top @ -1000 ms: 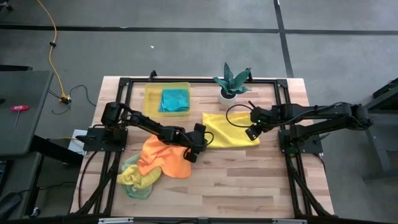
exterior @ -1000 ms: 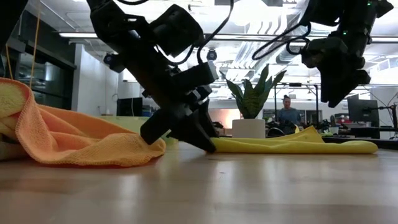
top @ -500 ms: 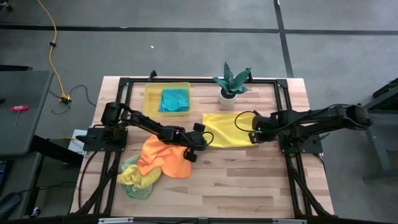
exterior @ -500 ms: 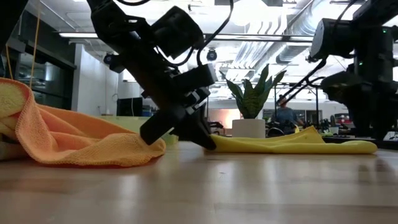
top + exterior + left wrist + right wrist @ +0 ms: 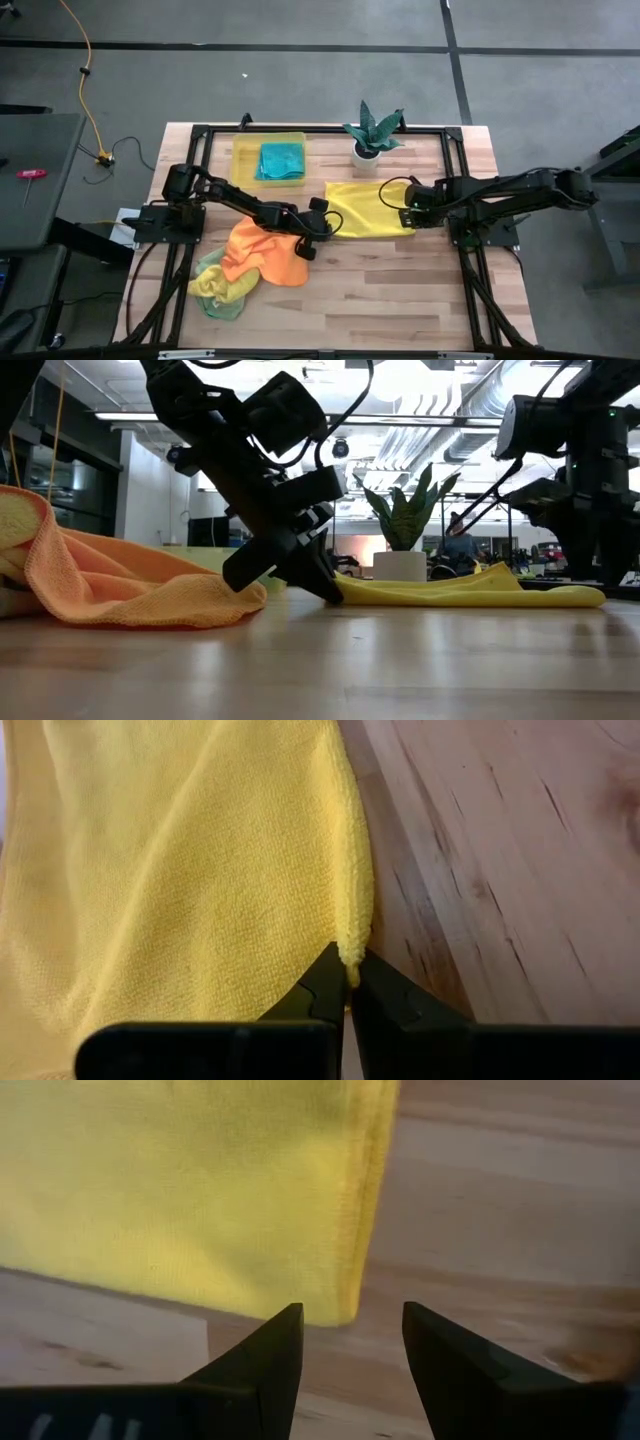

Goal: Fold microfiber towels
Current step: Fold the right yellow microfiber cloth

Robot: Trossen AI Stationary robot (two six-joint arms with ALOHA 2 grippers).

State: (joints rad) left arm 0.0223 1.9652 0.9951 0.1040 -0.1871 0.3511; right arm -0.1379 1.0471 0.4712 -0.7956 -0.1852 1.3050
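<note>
I work in a robotics lab or industrial test hall, not a home. My wooden counter point(image 5: 400, 280) sits in a black metal frame point(image 5: 470, 280) on a grey concrete floor point(image 5: 300, 80) crossed by dark seams. An orange cable point(image 5: 88, 90) trails across that floor at ten o'clock from my counter. Looking level across the counter, I see exposed ceiling ducts point(image 5: 440, 390), strip lights point(image 5: 150, 416), monitors point(image 5: 582, 538) and a person point(image 5: 461, 543) seated at a workstation far behind the potted plant point(image 5: 403, 525).
</note>
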